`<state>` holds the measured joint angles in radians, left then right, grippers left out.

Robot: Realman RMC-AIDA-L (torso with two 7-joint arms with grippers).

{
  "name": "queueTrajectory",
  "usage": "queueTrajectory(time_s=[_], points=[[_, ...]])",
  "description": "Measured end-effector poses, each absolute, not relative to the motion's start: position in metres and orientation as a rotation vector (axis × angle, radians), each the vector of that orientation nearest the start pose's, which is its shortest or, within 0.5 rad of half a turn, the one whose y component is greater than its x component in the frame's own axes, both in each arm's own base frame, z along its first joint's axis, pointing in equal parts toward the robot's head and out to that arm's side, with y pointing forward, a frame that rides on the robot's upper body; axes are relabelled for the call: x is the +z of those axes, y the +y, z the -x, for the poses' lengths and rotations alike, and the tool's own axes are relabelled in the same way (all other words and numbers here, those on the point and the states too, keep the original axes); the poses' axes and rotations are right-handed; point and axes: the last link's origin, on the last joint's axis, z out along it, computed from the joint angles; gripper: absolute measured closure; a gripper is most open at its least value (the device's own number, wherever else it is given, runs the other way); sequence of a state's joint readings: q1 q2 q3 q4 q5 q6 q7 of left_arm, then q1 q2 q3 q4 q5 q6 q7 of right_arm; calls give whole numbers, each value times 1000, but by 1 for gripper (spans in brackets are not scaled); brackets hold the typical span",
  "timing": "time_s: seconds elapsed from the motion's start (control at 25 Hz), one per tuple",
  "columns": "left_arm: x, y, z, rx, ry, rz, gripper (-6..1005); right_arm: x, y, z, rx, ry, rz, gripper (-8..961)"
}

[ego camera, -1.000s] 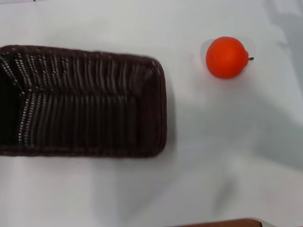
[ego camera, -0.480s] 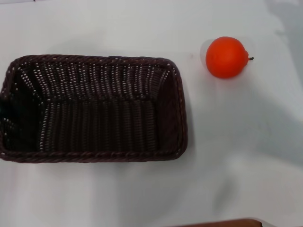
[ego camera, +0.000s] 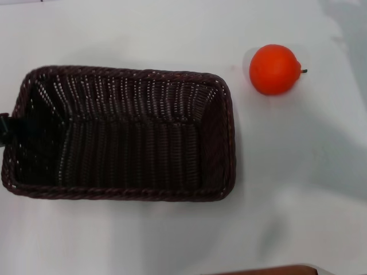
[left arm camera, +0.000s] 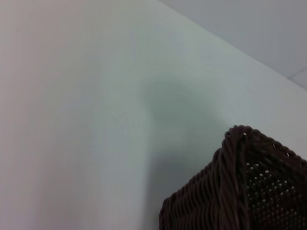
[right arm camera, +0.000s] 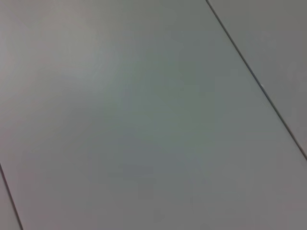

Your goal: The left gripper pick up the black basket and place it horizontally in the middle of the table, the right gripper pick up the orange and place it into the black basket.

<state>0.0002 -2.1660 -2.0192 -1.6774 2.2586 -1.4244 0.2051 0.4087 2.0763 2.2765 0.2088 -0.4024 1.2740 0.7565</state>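
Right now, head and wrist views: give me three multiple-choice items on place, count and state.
1. Where is the round orange-red fruit?
A. inside the basket
B. on the white table, beyond the basket's right end
C. held in a gripper

2. How many fruits show?
A. one
B. two
C. three

3. The dark woven wicker basket is:
A. upside down
B. full
C. upright, empty

B: fruit sits apart on bare table.
A: only one in the head view.
C: open top shows a bare woven floor.

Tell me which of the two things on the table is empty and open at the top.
The black basket, the large dark woven one lying on the table. The other thing, the orange, is a small round fruit beside it, outside it.
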Motion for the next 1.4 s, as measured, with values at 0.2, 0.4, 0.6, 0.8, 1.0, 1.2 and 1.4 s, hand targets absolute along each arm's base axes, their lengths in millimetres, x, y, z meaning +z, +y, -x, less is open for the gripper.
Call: queueTrajectory(time_s=[0.2,0.4,0.6,0.8,1.0,1.2,1.4], points=[[74,259,276,-396,-1835,1831,697,70,332,-348,-1450,-1311,772,171],[93,255,282,-427,-1827,1810,568,60,329,-346,-1412,-1397,772,175],[126,254,284,-591,-1706,1795,398,29,324,-337,-1299,-1616,782,179],[146,256,281,-757,-1548,1836,246,-3,319,-338,-1181,-1787,892,183],[143,262,282,-836,-1516,1863,222,-25,311,-340,-1102,-1889,978,188],[138,268,285,-876,-1516,1876,217,-37,312,-342,-1076,-1943,1029,192],[137,270,285,-881,-1510,1886,217,-47,320,-342,-1065,-2004,1095,215]])
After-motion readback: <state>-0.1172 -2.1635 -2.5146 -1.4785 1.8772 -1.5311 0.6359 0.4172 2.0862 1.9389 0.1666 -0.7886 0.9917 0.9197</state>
